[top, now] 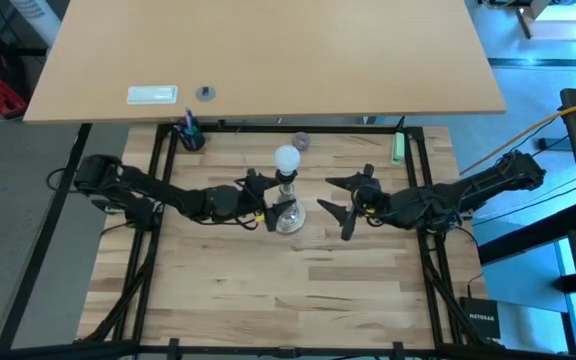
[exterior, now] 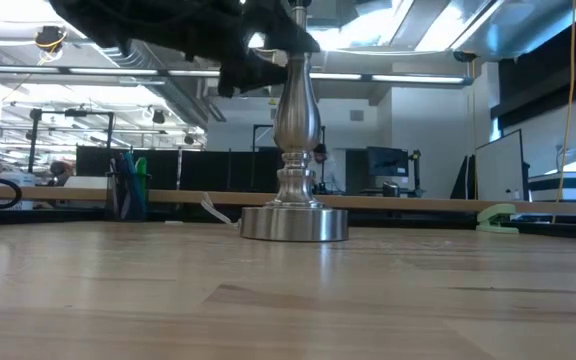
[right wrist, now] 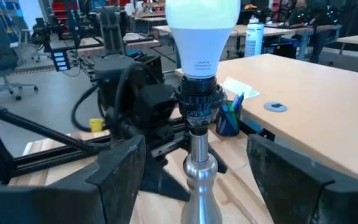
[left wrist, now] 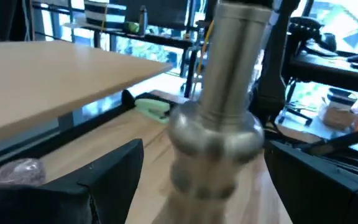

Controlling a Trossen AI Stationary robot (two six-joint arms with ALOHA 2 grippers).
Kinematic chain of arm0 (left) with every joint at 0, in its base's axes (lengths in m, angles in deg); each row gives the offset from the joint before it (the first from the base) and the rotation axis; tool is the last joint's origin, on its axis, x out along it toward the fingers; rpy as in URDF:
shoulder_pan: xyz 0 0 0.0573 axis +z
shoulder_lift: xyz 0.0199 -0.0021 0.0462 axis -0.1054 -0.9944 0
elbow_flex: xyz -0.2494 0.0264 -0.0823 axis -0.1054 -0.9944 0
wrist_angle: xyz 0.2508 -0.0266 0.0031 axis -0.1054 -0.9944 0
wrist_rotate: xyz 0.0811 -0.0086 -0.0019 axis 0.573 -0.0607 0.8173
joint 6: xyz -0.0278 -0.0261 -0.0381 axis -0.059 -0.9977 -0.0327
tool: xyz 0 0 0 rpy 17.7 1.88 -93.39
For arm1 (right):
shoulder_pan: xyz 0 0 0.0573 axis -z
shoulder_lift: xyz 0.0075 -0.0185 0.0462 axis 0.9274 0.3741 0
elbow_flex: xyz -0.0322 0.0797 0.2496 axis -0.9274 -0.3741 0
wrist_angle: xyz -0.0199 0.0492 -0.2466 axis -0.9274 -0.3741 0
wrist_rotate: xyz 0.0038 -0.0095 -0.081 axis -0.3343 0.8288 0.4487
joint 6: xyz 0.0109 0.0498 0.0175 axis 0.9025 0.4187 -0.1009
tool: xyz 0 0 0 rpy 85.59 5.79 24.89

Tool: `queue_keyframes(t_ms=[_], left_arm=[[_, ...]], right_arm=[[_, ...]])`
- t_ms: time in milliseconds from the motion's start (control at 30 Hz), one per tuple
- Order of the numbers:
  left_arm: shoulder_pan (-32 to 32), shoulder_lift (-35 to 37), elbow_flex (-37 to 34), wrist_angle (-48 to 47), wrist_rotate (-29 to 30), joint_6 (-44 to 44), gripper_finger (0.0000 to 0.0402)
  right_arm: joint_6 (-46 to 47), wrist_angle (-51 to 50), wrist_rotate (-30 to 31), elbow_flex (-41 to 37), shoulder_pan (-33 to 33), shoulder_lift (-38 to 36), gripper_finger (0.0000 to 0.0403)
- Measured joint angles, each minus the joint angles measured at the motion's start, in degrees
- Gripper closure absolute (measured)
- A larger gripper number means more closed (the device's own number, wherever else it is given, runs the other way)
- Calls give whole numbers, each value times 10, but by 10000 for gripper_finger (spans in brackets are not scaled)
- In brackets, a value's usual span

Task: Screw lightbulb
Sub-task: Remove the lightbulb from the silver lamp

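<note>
We are looking at the bulb sitting upright in the dark socket on top of the silvery stand, which is standing near the middle of the table. Judging from the right wrist view, the base is already down inside the socket, so most of the screwing seems done; we cannot tell whether it is fully tight.

Our left gripper is sitting around the stand's stem, its fingers spread to either side with a gap showing, so it is not clamping anything. Our right gripper is hanging just beside the stand, jaws wide apart and empty, pointing at the bulb from the other side.

What seems left, as we are judging it, is at most a final check or twist, then pulling both arms clear. A small greyish knob and a green item are lying farther back.
</note>
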Motion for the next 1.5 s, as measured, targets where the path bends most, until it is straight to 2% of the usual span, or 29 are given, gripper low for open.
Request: queue_keyframes(t_ms=[100,167,367,467,600,800,1000,1133,1233,1333,1400,1500], left_arm=[[0,-10,0,-8,-1,2,84],[0,-15,0,-9,-1,2,104],[6,-19,4,-3,0,14,225],[8,-19,5,-4,-1,36,281],[8,-19,5,-7,-11,39,281],[6,-18,5,-8,-13,40,281],[3,-18,5,-9,-12,39,281],[1,-18,5,-8,-12,39,281],[1,-18,5,-8,-14,38,281],[-2,-18,5,-6,-17,37,281],[-8,-13,5,-8,-20,40,281],[-19,4,5,-7,-52,52,281]], right_arm=[[-2,21,2,0,0,0,123],[-15,42,0,0,4,0,123],[-28,94,-57,0,52,21,123],[-29,83,-71,23,76,37,123],[-60,50,-97,92,96,67,123],[-75,-48,-100,189,123,138,123],[-74,-44,-94,225,131,194,123],[-79,-41,-64,243,134,213,127],[-93,-41,-68,245,135,215,162],[-95,-52,-75,245,134,210,233],[-93,-55,-88,245,133,207,242],[-98,-55,-162,244,134,192,242]])
